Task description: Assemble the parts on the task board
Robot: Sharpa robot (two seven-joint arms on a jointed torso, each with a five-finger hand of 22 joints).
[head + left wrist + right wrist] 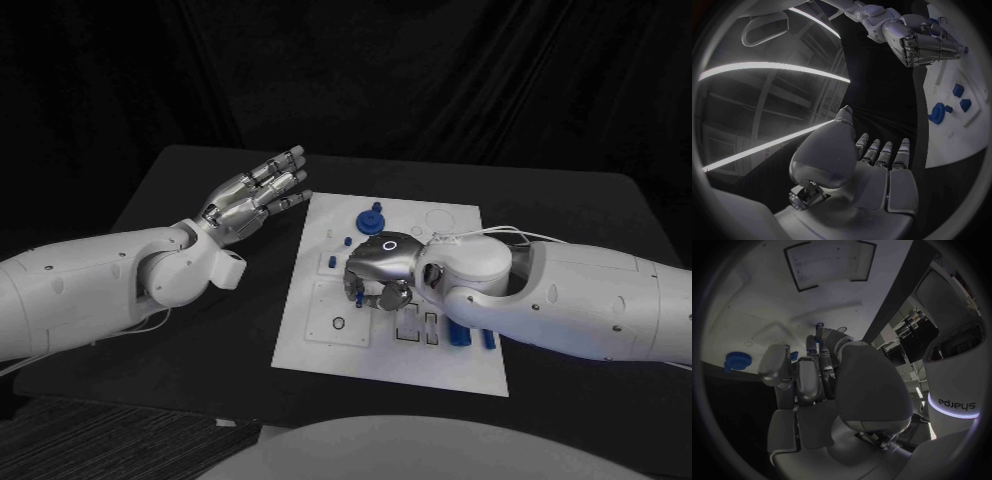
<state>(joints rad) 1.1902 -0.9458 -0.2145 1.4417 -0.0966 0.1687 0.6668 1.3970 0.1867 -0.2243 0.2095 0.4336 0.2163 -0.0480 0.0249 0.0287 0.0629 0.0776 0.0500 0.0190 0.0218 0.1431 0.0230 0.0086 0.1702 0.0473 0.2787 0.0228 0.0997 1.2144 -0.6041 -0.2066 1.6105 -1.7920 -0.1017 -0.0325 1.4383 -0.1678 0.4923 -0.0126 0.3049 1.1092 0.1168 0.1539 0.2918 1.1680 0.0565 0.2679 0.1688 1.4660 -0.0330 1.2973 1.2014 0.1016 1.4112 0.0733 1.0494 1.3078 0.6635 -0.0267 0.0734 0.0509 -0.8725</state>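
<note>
We are reaching our right hand (378, 272) down over the middle of the task board (450, 222), with its fingers curled downward toward the board's surface. From the left wrist view, that hand (924, 44) is showing its fingers bunched together, and a small blue piece seems to be sitting near the fingertips, but we cannot tell whether the hand is actually gripping a part or only pressing on the board. In the right wrist view the fingers (809, 375) are stretching toward the white board, with a blue part peeking out just beyond them.

We are holding our left hand (260, 195) up above the black table (188, 340), off the board's left edge, with its fingers spread and straight and nothing in it.

The board is lying flat in the middle of the table. A round blue part (372, 217) is standing near its far end, and two long blue parts (462, 334) are lying near its close right side, just beside our right forearm.
</note>
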